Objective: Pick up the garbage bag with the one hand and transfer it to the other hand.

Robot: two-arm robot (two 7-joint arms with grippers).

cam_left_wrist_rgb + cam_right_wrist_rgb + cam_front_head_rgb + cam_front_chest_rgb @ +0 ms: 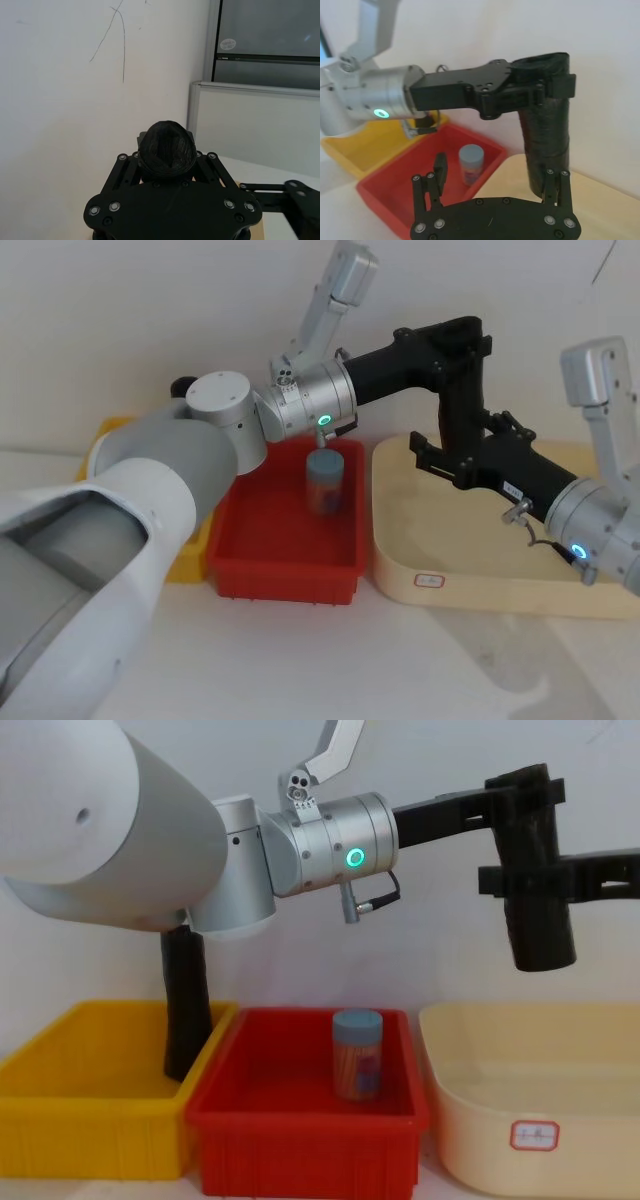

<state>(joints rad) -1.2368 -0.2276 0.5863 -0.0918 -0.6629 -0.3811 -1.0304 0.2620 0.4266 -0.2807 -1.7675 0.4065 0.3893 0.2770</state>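
The garbage bag [535, 920], a matte black roll, hangs upright in the air above the cream tray. My left gripper [520, 805], on the arm with the green ring light, is shut on its upper part. In the left wrist view the roll's end [167, 150] shows between the jaws. My right gripper [497, 170], on the arm with the blue ring light, is open just short of the lower part of the garbage bag [547, 130]. One finger [555, 182] is beside the roll, and the other finger [440, 167] stands well apart from it.
A red bin [300, 1120] holds a blue-lidded jar [357, 1055]. Left of it, a yellow bin [90, 1120] holds a second black roll [187, 1005]. The cream tray [540, 1120] lies on the right, under both grippers.
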